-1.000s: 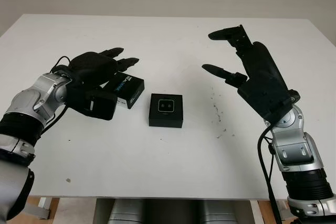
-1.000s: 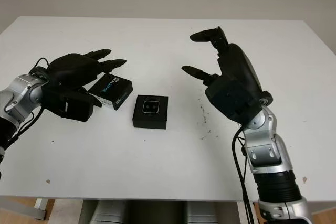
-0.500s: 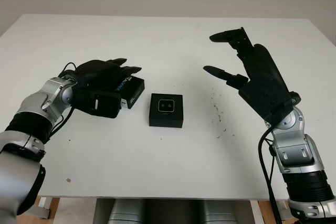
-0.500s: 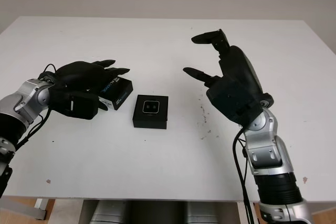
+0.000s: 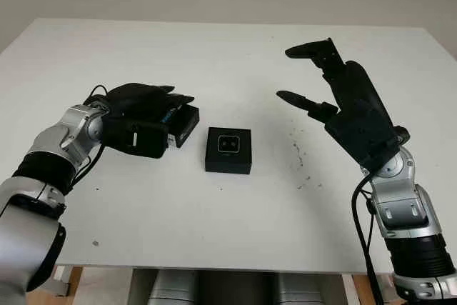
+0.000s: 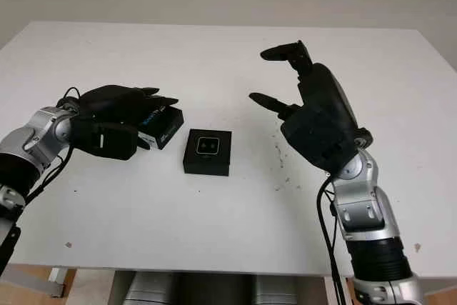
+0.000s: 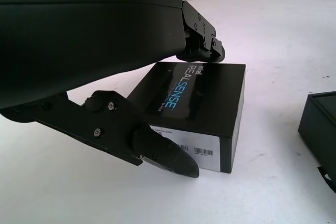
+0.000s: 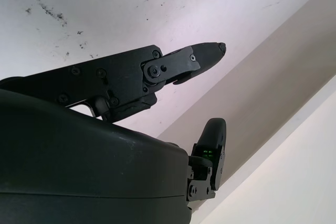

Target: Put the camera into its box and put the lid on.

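Bright, even, from overhead. Soft, faint shadows on the white table (image 5: 235,233). Mild sheen on the lid (image 7: 194,98). Sharp throughout, slightly soft up close.

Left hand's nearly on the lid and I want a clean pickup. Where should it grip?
Grip the lid across its two short end walls, coming from above. It lies flat on the table with its printed top up, so only the walls offer opposing faces. The left hand is over it, thumb at the near short end, fingers at the far one.
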Controlling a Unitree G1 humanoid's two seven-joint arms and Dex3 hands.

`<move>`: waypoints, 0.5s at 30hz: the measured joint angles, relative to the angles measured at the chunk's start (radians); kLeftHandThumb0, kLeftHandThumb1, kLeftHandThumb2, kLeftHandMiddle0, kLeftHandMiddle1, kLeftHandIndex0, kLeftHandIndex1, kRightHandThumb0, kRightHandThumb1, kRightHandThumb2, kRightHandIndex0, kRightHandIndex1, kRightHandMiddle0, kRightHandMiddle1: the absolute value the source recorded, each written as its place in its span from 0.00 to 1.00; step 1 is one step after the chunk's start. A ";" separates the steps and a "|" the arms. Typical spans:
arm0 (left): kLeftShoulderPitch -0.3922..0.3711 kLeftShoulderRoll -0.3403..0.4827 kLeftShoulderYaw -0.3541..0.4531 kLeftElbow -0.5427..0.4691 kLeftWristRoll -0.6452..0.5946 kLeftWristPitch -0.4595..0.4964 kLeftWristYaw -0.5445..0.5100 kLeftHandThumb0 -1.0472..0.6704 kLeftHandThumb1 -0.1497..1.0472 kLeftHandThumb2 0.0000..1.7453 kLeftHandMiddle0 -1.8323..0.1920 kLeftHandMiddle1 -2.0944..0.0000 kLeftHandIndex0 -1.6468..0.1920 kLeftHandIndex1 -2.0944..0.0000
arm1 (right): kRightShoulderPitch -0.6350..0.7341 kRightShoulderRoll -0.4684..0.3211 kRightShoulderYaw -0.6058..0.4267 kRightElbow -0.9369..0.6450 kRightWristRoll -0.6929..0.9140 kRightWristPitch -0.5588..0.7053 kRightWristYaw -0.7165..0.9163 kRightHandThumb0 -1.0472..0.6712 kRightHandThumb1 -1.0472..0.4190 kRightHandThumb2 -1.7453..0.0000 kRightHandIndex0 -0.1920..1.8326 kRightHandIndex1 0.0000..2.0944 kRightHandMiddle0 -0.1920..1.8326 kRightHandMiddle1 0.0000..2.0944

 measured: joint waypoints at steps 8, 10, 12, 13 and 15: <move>0.002 -0.016 0.004 0.019 -0.030 -0.070 0.117 0.55 0.95 0.03 0.82 0.19 0.81 0.24 | 0.004 0.002 0.001 -0.008 0.001 0.006 0.000 0.32 0.02 0.97 0.20 0.02 0.09 0.51; 0.007 -0.016 0.010 0.006 -0.045 -0.065 0.122 0.56 0.94 0.03 0.80 0.20 0.81 0.23 | 0.004 0.003 0.002 -0.008 -0.001 0.006 0.000 0.32 0.01 0.97 0.20 0.02 0.09 0.51; 0.030 -0.025 0.034 -0.040 -0.085 -0.015 0.103 0.56 0.94 0.03 0.78 0.25 0.80 0.25 | 0.005 0.003 0.003 -0.008 -0.005 0.007 0.000 0.32 0.01 0.97 0.20 0.02 0.09 0.51; 0.042 -0.029 0.045 -0.068 -0.102 0.012 0.091 0.56 0.94 0.03 0.78 0.25 0.80 0.25 | 0.005 0.003 0.004 -0.008 -0.007 0.007 0.000 0.31 0.01 0.97 0.20 0.02 0.09 0.51; 0.070 -0.039 0.070 -0.136 -0.137 0.082 0.062 0.56 0.94 0.03 0.79 0.26 0.80 0.26 | 0.005 0.003 0.005 -0.008 -0.009 0.008 0.000 0.31 0.01 0.97 0.20 0.02 0.09 0.51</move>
